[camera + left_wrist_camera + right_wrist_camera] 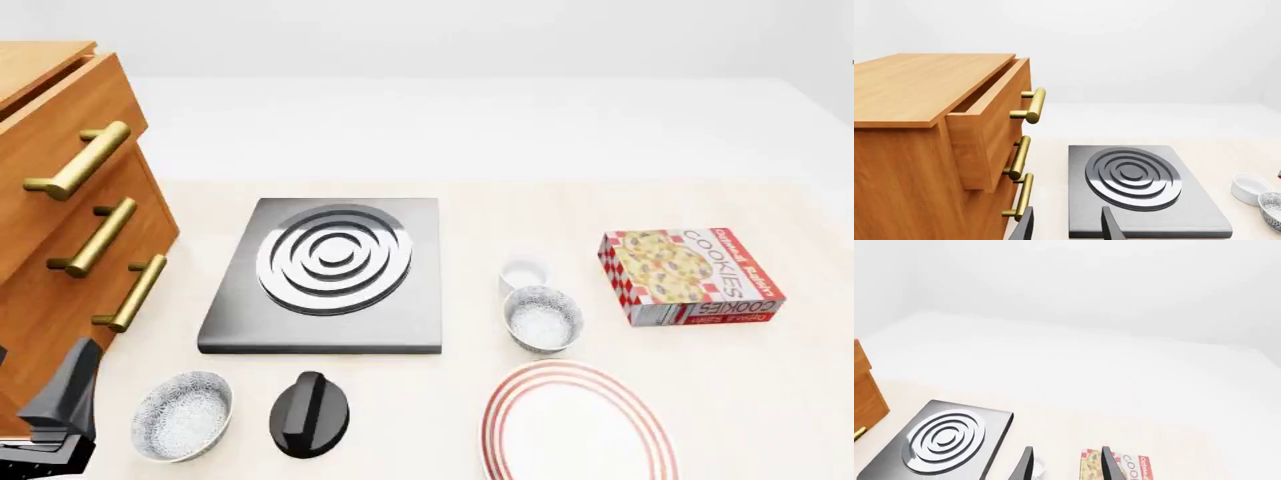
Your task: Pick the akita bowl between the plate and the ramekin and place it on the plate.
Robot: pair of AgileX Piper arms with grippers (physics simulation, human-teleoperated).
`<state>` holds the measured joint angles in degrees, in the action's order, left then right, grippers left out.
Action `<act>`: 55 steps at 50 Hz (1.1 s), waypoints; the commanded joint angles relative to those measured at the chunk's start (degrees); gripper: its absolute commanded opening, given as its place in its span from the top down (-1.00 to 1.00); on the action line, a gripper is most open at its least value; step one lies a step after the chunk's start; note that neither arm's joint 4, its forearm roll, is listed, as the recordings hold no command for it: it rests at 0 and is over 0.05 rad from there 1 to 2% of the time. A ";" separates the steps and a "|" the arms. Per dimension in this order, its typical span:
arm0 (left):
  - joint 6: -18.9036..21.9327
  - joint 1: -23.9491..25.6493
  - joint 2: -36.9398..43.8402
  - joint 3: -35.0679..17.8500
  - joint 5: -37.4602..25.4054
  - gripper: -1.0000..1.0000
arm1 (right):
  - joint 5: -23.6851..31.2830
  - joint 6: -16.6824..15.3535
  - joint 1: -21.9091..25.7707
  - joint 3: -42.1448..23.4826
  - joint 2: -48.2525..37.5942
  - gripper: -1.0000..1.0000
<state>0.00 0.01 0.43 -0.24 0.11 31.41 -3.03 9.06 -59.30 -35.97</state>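
akita bowl (542, 320) seated on table (747, 400) between ramekin (523, 274) and plate (577, 425), ungrasped | second bowl (180, 415) beside knob (308, 413) | left gripper (1066, 225) fingers parted, empty | right gripper (1064, 465) fingers parted, empty

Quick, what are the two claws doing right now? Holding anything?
Left gripper: open, holding nothing.
Right gripper: open, holding nothing.
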 commanded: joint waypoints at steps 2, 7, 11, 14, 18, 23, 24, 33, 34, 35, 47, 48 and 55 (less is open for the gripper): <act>0.00 0.01 0.00 0.00 0.00 -1.00 | 9.37 3.10 3.56 -13.35 -12.20 -1.00; 0.00 0.01 0.00 0.00 0.00 -1.00 | 11.75 3.37 3.97 -17.11 -15.17 -1.00; 0.01 0.00 0.00 0.00 0.00 -1.00 | 13.88 3.04 5.83 -19.98 -18.80 -1.00; -0.01 0.00 0.00 0.00 0.00 -1.00 | 14.27 2.86 5.95 -20.55 -19.60 -1.00; -0.03 -0.01 -0.01 0.00 0.00 -1.00 | 15.00 3.45 7.69 -21.67 -21.93 -1.00; 0.00 0.00 -0.01 0.00 0.00 -1.00 | 16.84 2.84 6.92 -21.95 -23.29 -1.00; -0.03 0.00 0.01 0.00 0.00 -1.00 | 17.25 2.07 6.32 -21.69 -23.36 -1.00; 0.01 0.00 0.00 0.00 0.00 -1.00 | 20.33 1.93 4.61 -18.65 -25.50 -1.00; -0.02 -0.01 0.00 0.00 0.00 -1.00 | 20.67 2.07 4.19 -18.45 -25.44 -1.00; 0.00 0.00 0.00 0.00 0.00 -1.00 | 20.98 2.63 4.66 -18.29 -25.84 -1.00; 0.01 0.00 0.00 0.00 0.00 -1.00 | 17.80 1.92 6.15 -11.98 -29.16 -1.00; -0.01 -0.02 -0.03 0.00 0.00 -1.00 | 17.45 2.09 6.64 -11.21 -29.45 -1.00; 0.00 0.00 0.01 0.00 0.00 -1.00 | 12.25 1.37 6.74 -7.06 -32.75 -1.00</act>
<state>-0.01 0.01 0.43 -0.25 0.11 47.98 -1.21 15.18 -71.38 -64.77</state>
